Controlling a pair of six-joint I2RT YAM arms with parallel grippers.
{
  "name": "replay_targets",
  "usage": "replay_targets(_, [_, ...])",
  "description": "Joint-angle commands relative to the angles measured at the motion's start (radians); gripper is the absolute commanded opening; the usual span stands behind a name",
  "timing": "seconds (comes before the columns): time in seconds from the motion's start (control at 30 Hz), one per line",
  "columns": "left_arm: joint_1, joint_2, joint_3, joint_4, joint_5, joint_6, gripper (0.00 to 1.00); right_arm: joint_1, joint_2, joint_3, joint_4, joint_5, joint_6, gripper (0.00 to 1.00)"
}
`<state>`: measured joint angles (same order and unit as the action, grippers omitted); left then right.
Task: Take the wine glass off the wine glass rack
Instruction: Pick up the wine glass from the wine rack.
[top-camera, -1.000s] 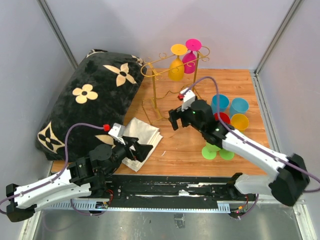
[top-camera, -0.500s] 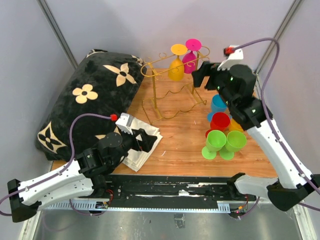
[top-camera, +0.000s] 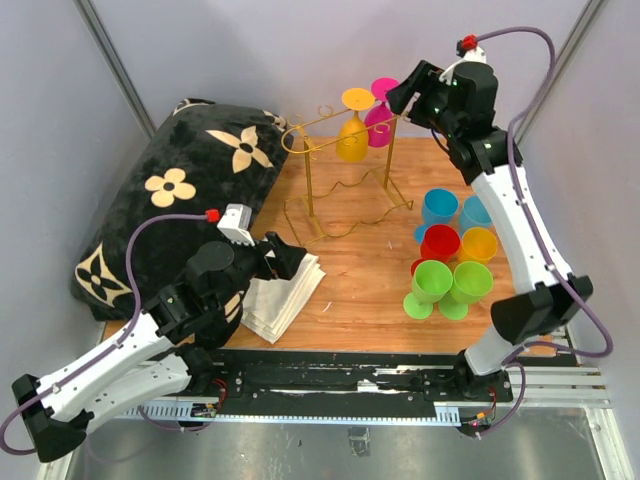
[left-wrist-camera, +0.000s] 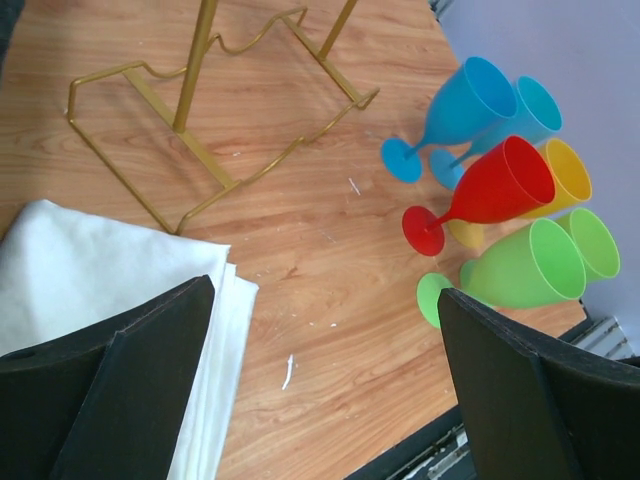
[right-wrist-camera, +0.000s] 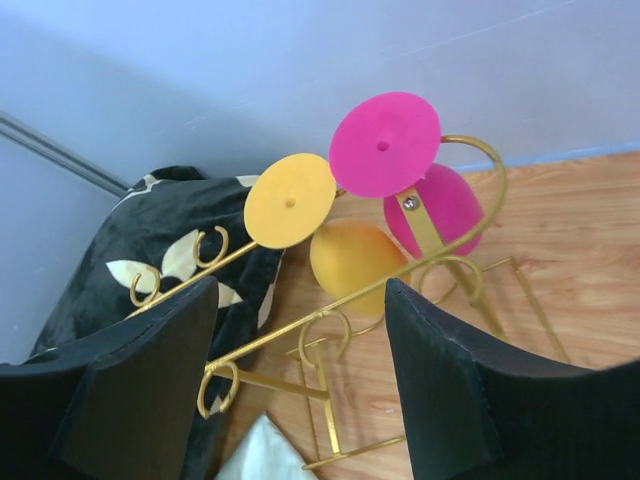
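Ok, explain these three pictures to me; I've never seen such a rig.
Two robot arms are mounted on a black rail at the front edge of a wooden table. One picture looks down from above; the other two come from wrist cameras, so the black slabs there are fingers. On the table: a gold wire rack with a yellow glass and a pink glass hanging upside down, six loose coloured glasses, a folded white cloth, a black flowered pillow. The right gripper is up by the rack, the left gripper over the cloth; both open, holding nothing.
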<state>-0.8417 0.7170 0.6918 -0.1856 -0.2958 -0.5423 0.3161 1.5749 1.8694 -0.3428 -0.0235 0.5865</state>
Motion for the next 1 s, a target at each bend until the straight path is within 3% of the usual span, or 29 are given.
replay_targets(0.0, [0.042,-0.016,0.021,-0.010,0.021,0.010,1.00,-0.009,0.107,0.139,-0.059,-0.081,0.067,0.66])
replay_targets(0.17, [0.075,0.011,0.059,-0.039,0.024,0.043,1.00,-0.008,0.227,0.256,-0.116,-0.093,0.071,0.60])
replay_targets(0.5, [0.093,0.026,0.057,-0.026,0.047,0.054,1.00,0.003,0.287,0.279,-0.104,-0.079,0.050,0.45])
replay_targets(0.97, [0.102,0.005,0.075,-0.067,0.029,0.077,1.00,0.034,0.391,0.389,-0.146,-0.042,0.052,0.38])
